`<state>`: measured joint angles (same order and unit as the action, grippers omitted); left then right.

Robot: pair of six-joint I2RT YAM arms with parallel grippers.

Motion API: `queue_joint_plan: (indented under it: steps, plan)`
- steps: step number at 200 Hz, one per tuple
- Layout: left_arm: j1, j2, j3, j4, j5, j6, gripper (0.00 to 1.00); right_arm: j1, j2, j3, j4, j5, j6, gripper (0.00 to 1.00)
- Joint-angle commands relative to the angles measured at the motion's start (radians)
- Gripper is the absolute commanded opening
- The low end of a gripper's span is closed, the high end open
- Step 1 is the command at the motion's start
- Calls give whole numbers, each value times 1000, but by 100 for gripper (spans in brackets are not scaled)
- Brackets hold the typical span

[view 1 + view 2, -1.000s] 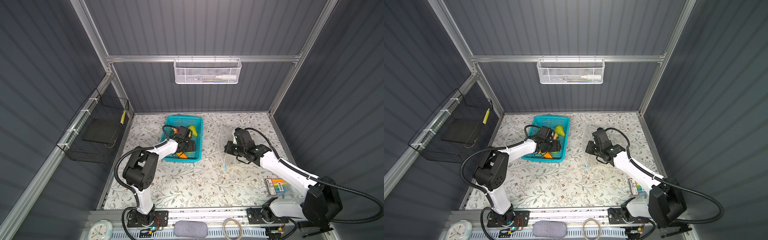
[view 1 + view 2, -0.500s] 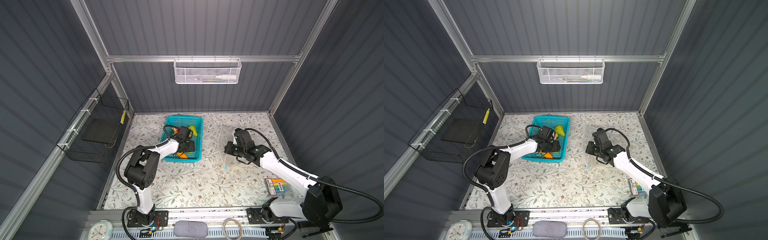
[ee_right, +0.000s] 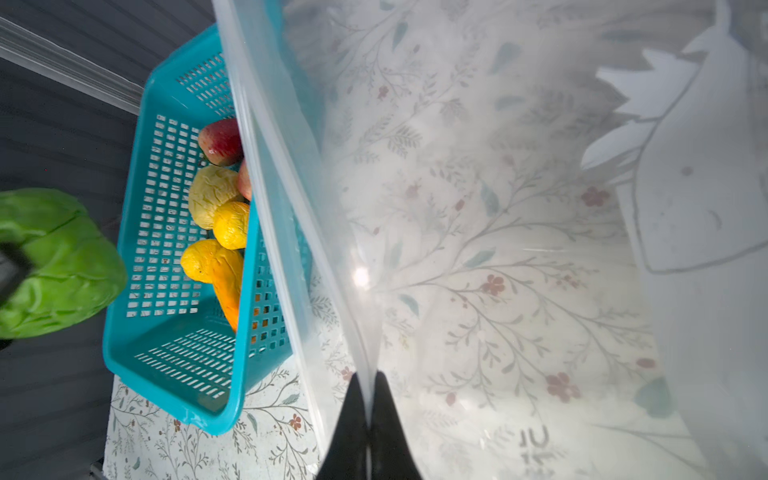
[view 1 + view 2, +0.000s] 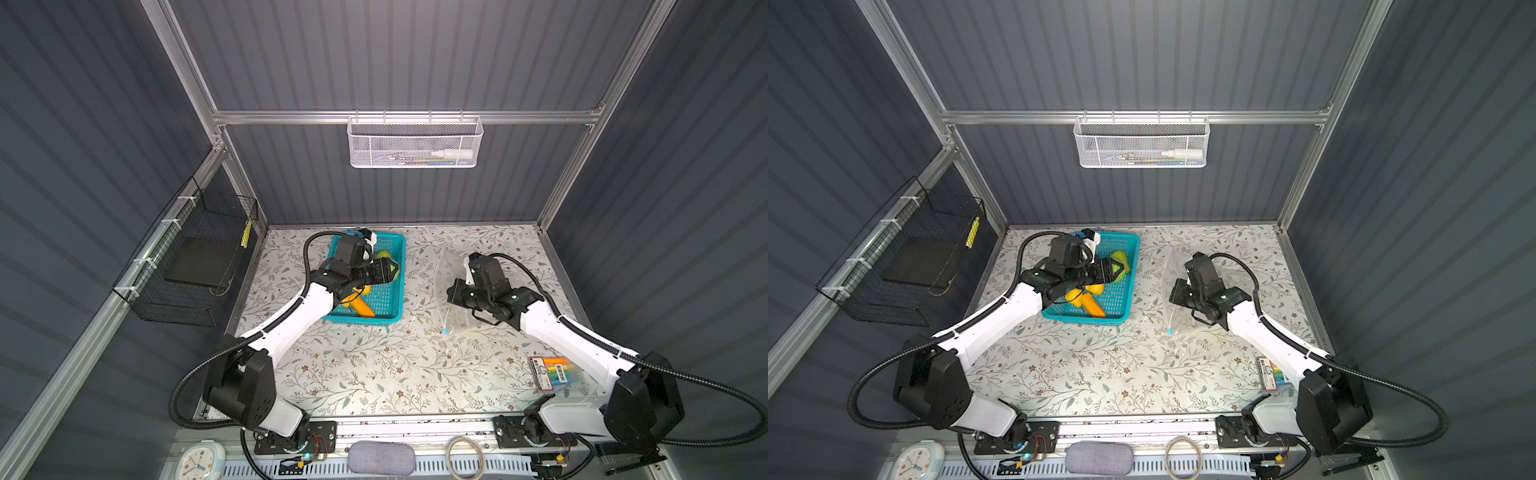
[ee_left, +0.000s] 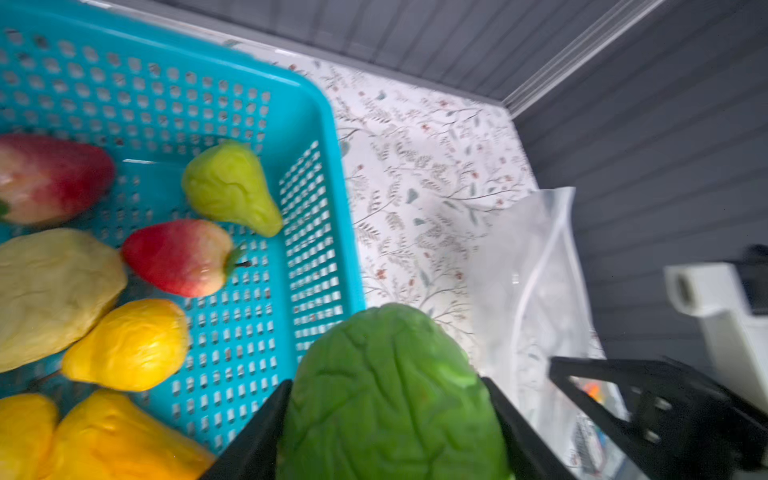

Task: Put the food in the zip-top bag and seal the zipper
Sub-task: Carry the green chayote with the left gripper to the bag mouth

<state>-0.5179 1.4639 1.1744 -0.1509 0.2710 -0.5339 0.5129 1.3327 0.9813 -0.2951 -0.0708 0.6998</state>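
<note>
Fig.: bimanual bagging, pick phase. L gripper is over the teal basket, jaws clamped on a green toy vegetable. The L wrist view shows a black finger pressed to each flank of it, w/ basket rim and table visible behind, so the piece appears lifted off the basket floor (judgement; height uncertain). Change vs. one second ago: jaws then stood wider around the piece and have since narrowed to a grip, and the gripper has shifted slightly toward the bag side of the basket. Meaning: the pick is made and a transfer is under way; carry and drop are not yet done. R gripper is pinched fully together on the film of the zip-top bag at its mouth edge, beside the zipper, holding that lip up off the table; arm pose unchanged over the same second. The bag lies to the R of the basket, near but apart, and looks empty. Its light-blue slider tab sits at the near end of the mouth, so the bag is unsealed. Remaining food (red, yellow, orange, pale-green pcs) lies in the basket. Next move probably needs the green piece carried across the gap into the raised mouth. Risk: the opening looks narrow vs. the piece, which could snag the lip or shove the bag.
</note>
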Motion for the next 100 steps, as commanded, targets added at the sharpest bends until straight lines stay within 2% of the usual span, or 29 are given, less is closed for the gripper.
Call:
queue_joint_plan:
  steps: [1,55,100]
  plan:
    - [-31,-41,-26,184,176,-112,54,-3,23,45,31,-50,10,0]
    - [-94,8,-93,528,296,-332,52,-3,26,43,98,-139,26,0]
    - [-129,77,-99,591,301,-371,52,-2,-1,-1,214,-250,47,0]
